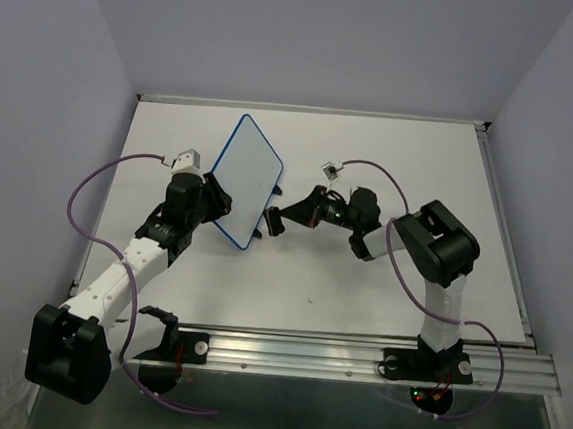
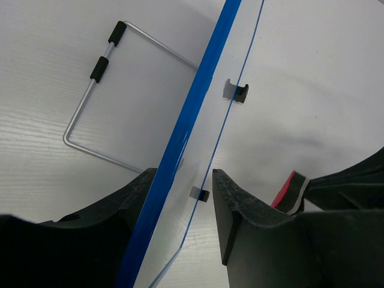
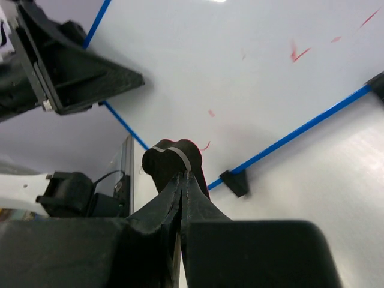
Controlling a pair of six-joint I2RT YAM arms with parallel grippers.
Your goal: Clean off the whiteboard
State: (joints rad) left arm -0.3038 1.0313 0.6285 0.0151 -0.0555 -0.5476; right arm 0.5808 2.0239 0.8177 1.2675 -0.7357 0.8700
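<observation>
My left gripper (image 1: 217, 201) holds the whiteboard (image 1: 247, 176) tilted up off the table by its left edge. In the left wrist view the thick blue rim (image 2: 192, 126) runs between the jaws of the left gripper (image 2: 183, 189), which are part open around it. A small black-and-red eraser (image 3: 171, 157) is squeezed in my right gripper (image 3: 183, 175), pressed against the lower part of the board face. Faint red marks (image 3: 298, 54) remain on the white surface (image 3: 240, 78). From above, the right gripper (image 1: 278, 220) sits at the board's lower right corner, and the eraser (image 2: 291, 191) also shows in the left wrist view.
A bent wire stand (image 2: 90, 102) with black sleeves hangs behind the board. A black foot (image 3: 234, 182) sits on the board's blue edge. An aluminium rail (image 1: 354, 356) runs along the table's near edge, and purple cables (image 1: 88, 187) loop beside both arms.
</observation>
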